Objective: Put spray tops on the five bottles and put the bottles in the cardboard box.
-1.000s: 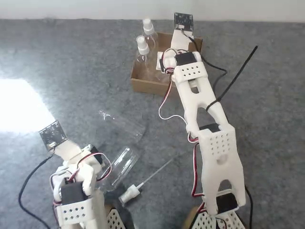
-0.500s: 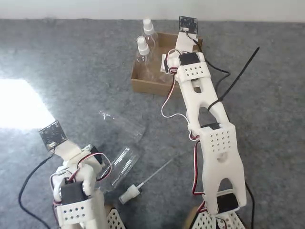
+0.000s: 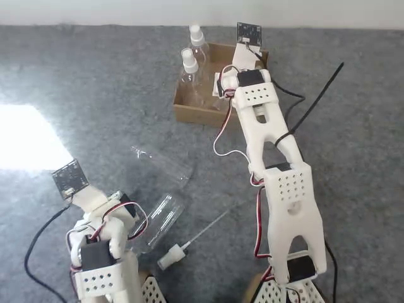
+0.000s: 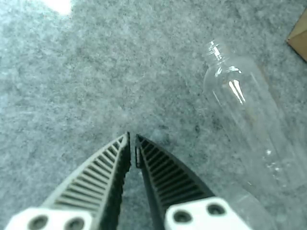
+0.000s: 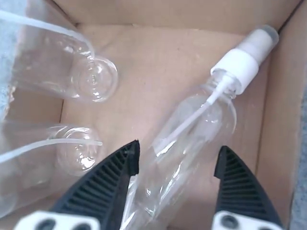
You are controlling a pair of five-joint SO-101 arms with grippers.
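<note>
The right arm [image 3: 278,164] stretches across the grey table [image 3: 95,95] to the cardboard box [image 3: 196,112], and its gripper [image 5: 178,146] hangs inside the box with its black fingers [image 5: 115,172] spread wide. A clear bottle [image 5: 192,129] with a white spray top [image 5: 240,60] lies tilted on the box floor between those fingers; the fingers stand on either side of it and whether either one touches it cannot be told. Beside it in the box stand two more bottles, seen from above in the wrist view as round bases [image 5: 93,76] and [image 5: 79,151], and in the high view as two upright bottles with white spray tops, one [image 3: 189,68] nearer the front wall and one [image 3: 199,41] at the far wall. The left arm [image 3: 101,252] sits low at the near edge of the table, its gripper [image 4: 133,139] pointing down at bare table with the ribbed fingers [image 4: 108,167] pressed almost together and holding nothing. Near it a clear bottle without a top [image 4: 244,120] lies on its side, open neck pointing away from the gripper. In the high view two such uncapped bottles lie on the table, one [image 3: 163,163] farther out and one [image 3: 158,221] just beside the left arm, and a loose spray top [image 3: 172,255] with its thin tube lies on the table between the two arm bases
</note>
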